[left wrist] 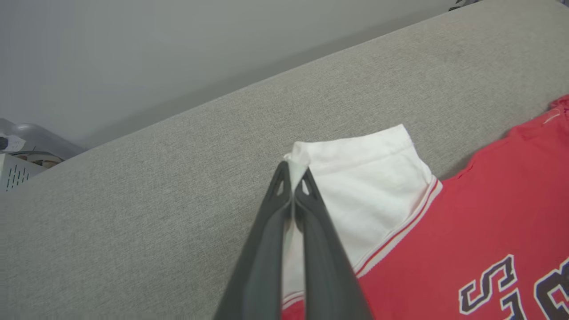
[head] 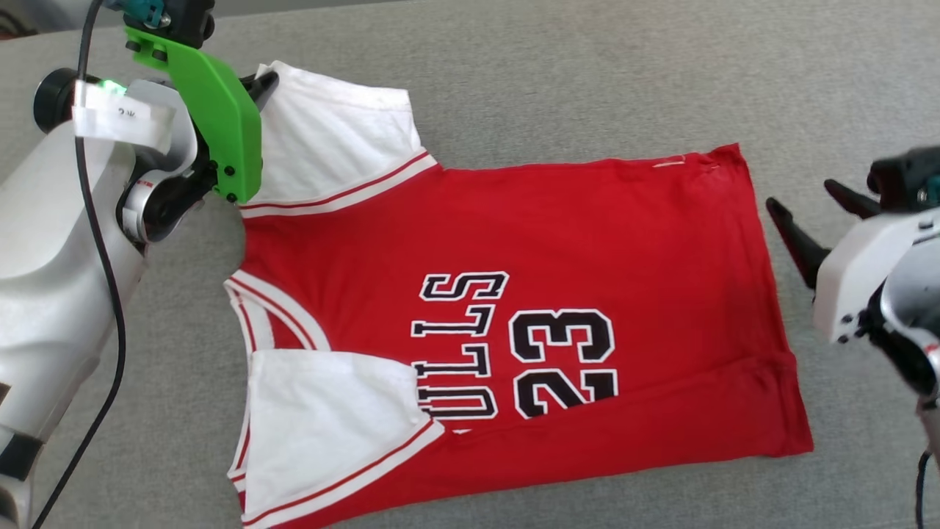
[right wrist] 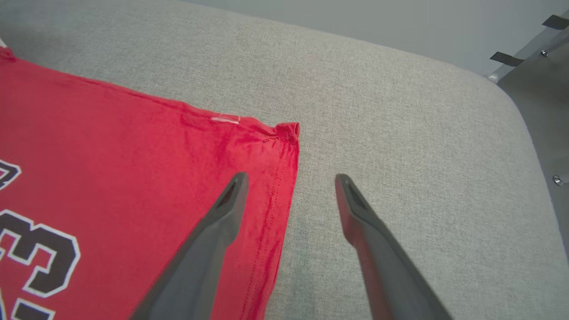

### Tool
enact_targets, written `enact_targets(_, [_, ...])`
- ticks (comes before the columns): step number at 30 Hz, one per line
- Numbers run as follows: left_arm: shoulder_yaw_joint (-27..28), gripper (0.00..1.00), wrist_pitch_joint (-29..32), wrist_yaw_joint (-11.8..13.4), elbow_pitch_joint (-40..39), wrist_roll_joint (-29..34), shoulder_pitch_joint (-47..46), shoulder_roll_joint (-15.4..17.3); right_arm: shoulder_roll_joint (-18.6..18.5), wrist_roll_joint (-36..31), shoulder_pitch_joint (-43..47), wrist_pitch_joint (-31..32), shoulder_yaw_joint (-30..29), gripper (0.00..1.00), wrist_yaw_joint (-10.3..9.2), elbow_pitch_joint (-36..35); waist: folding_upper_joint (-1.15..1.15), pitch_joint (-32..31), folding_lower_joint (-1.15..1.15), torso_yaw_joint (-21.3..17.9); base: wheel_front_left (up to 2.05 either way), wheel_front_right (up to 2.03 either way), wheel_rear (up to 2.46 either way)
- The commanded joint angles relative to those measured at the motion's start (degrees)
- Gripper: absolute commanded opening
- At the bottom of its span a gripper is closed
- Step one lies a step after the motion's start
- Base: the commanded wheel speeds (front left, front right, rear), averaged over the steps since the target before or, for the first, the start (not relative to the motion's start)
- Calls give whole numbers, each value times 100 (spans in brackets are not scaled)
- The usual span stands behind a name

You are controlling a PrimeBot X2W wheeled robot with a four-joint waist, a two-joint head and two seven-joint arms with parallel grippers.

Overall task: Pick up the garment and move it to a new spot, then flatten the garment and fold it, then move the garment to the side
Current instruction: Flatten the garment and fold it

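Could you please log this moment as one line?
left tool: shut on jersey sleeve corner | right tool: open at hem | jersey: near side folded in, front up

Left arm [head: 44,242]: smooth, rounded off-white shell. Black cable [head: 120,308] runs along it. At its wrist end: flat bright green bracket [head: 220,117] with dark screw heads; white paper label [head: 121,116] with small black characters, unreadable; green indicator light [head: 110,87]; teal connector [head: 145,10] on top; silver joint ring [head: 138,209] bearing a small red mark. Black band [head: 18,455] low on the shell. Right arm [head: 859,283]: boxy white housing, small dark screws, teal spot on black hardware, thin black lead [head: 920,488] below. Fingers of left gripper [left wrist: 294,171] and right gripper [right wrist: 291,176]: long, dark grey, tapering, a narrow slot near each tip.
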Motion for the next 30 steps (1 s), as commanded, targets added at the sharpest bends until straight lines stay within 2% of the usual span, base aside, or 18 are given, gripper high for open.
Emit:
enact_targets(1, [25,0,37,92,-197,-26,138,83,-85,137,-217,209,49,100,-4,109,0,113,0,184,0,0,0])
enact_targets(6, [56,0,205,462,-1202,-64,387,301,-420,487,-909,1047,287,100,-4,673,0,310,0,390,0,0,0])
enact_targets(9, [58,0,296,655,-1734,-67,495,388,-552,572,-1256,1200,427,100,-4,977,0,422,0,508,0,0,0])
enact_targets(15, [56,0,371,934,-2521,-23,657,535,-629,619,-1740,1243,665,100,-4,1628,0,609,0,724,0,0,0])
enact_targets(22, [11,0,368,1014,-2848,4,730,535,-682,595,-1916,1063,981,100,-4,2196,0,754,0,928,0,0,0])
enact_targets(24, [-20,0,325,1004,-2854,4,765,491,-728,670,-1899,926,1250,100,-4,2409,0,777,0,992,0,0,0])
enact_targets(25, [-22,0,313,1000,-2846,-11,776,476,-740,712,-1883,914,1319,86,-4,2469,0,776,0,1007,0,0,0])
enact_targets(26, [-24,0,300,994,-2835,-18,786,468,-753,741,-1872,907,1377,37,-4,2507,0,774,0,1016,0,0,0])
enact_targets(27, [-27,0,283,986,-2813,-22,799,463,-770,772,-1868,872,1439,0,-4,2540,0,768,0,1024,0,0,0])
enact_targets(30, [-23,0,224,973,-2727,-49,844,445,-786,896,-1878,684,1500,0,-4,2625,0,716,0,1029,0,0,0])
